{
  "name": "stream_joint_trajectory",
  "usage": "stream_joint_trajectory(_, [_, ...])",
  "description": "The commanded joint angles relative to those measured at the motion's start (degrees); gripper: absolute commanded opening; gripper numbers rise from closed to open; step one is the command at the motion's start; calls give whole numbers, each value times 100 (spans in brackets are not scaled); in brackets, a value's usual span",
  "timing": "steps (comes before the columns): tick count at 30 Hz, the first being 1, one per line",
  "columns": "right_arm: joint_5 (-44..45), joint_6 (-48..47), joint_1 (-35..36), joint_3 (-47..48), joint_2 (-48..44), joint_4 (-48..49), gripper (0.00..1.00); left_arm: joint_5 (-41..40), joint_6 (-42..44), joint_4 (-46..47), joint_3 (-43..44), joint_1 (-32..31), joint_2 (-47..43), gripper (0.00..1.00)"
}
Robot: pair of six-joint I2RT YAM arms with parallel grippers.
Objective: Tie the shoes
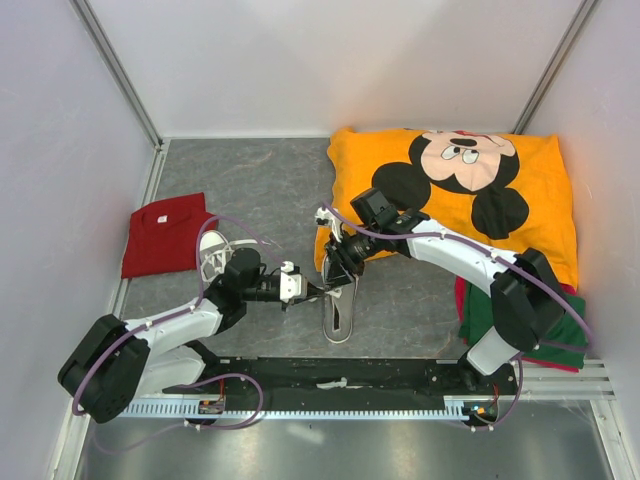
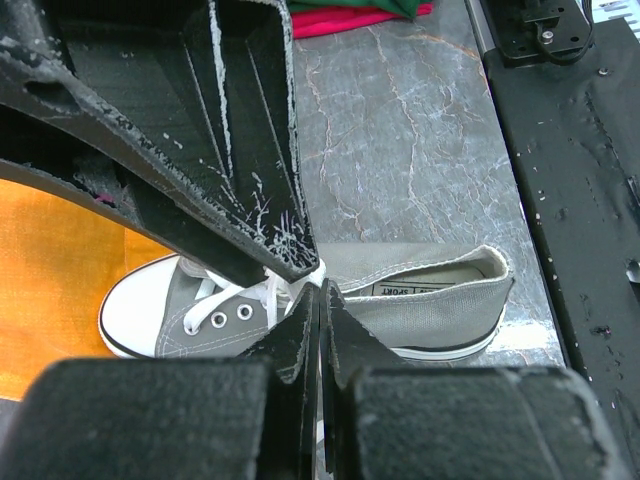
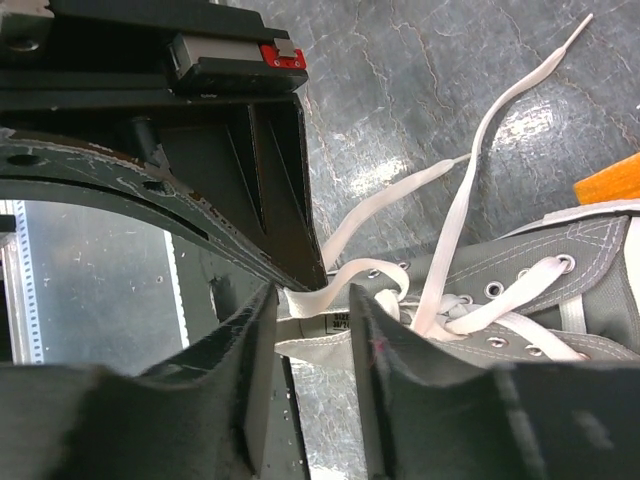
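One grey sneaker (image 1: pixel 340 312) lies mid-table, toe toward the pillow. In the left wrist view this sneaker (image 2: pixel 430 300) lies on its sole, with its white toe cap at the left. My left gripper (image 2: pixel 322 290) is shut, its tips at the eyelets, pinching a white lace (image 3: pixel 350 278). My right gripper (image 3: pixel 312 310) is open, and that lace strand runs between its fingers above the shoe's tongue. From above, the left gripper (image 1: pixel 318 290) and the right gripper (image 1: pixel 335 262) meet over the shoe. The other sneaker (image 1: pixel 212 252) sits at the left, laces loose.
A red folded cloth (image 1: pixel 165 235) lies beside the left sneaker. An orange Mickey Mouse pillow (image 1: pixel 520 170) fills the back right. Green and red cloths (image 1: pixel 555 335) lie by the right arm's base. The black base rail (image 1: pixel 340 380) runs along the near edge.
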Motion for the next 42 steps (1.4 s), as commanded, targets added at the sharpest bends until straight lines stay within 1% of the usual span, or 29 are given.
stream_joint_trajectory(1, [-123,-17,18,-63,8,118,44,65,185,241,178,-23,11,2])
stream_joint_trajectory(5, [-193,-61,27,-89,-18,57,48,56,203,241,178,-23,29,2])
stream_joint_trajectory(11, [-167,-149,88,-203,-53,21,48,56,176,224,169,-14,11,2])
stream_joint_trajectory(13, [-132,-149,114,-195,-45,47,45,91,176,215,169,-14,20,2])
stream_joint_trajectory(14, [-123,-140,97,-195,-45,56,40,109,185,206,178,-23,29,2])
stream_joint_trajectory(16, [-123,-140,115,-168,-53,83,33,188,211,162,178,-14,38,1])
stream_joint_trajectory(17, [-114,-140,106,-168,-62,100,25,197,211,171,178,-14,38,2])
stream_joint_trajectory(19, [-105,-140,106,-151,-80,109,19,214,238,92,195,-14,38,2])
stream_joint_trajectory(20, [-88,-158,106,-151,-89,109,10,232,307,57,195,-14,29,2])
stream_joint_trajectory(21, [-70,-158,106,-168,-97,109,4,293,360,-56,195,-14,20,2])
stream_joint_trajectory(22, [-53,-175,114,-168,-115,109,0,345,430,-145,204,-14,11,2])
stream_joint_trajectory(23, [-44,-193,115,-177,-132,109,0,390,631,-241,213,-14,3,2])
stream_joint_trajectory(24, [-9,-202,115,-203,-185,100,0,381,772,-442,291,-14,-41,7])
stream_joint_trajectory(25, [61,-210,115,-221,-220,100,0,277,930,-949,370,-14,-85,22])
stream_joint_trajectory(26, [96,-219,115,-230,-255,92,0,110,1080,-1180,432,47,-225,28])
stream_joint_trajectory(27, [114,-228,115,-273,-308,92,0,-4,1177,-1365,511,152,-296,38])
stream_joint_trajectory(28, [132,-219,115,-282,-326,92,0,116,1404,-1959,555,318,-366,41])
stream_joint_trajectory(29, [132,-228,115,-300,-343,83,0,257,2050,-2278,608,738,-497,44])
stream_joint_trajectory(30, [149,-228,106,-309,-335,65,0,519,2379,-2568,730,986,-533,49])
stream_joint_trajectory(31, [167,-228,106,-309,-343,65,0,635,2756,-3389,827,1223,-499,50])
stream_joint_trajectory(32, [202,-237,106,-309,-344,65,0,714,3656,-3824,950,1643,-446,51])
stream_joint_trajectory(34, [228,-254,114,-300,-344,57,0,690,4846,-4913,1424,1884,-26,54])
stream_joint_trajectory(35, [255,-246,115,-291,-344,48,0,550,6000,-5840,1748,2015,168,54])
stream_joint_trajectory(36, [264,-246,106,-291,-335,30,0,426,6369,-6102,1899,2086,613,56])
stream_joint_trajectory(37, [281,-237,106,-283,-335,30,0,356,6607,-6261,2048,2130,800,56])
stream_joint_trajectory(38, [307,-228,114,-283,-317,30,0,268,6636,-6489,2363,2148,1028,56])
stream_joint_trajectory(39, [351,-228,106,-283,-317,30,0,250,6671,-6570,2514,2148,1388,58])
stream_joint_trajectory(42, [404,-193,114,-283,-300,21,0,162,6917,-6825,3015,2139,2047,62])
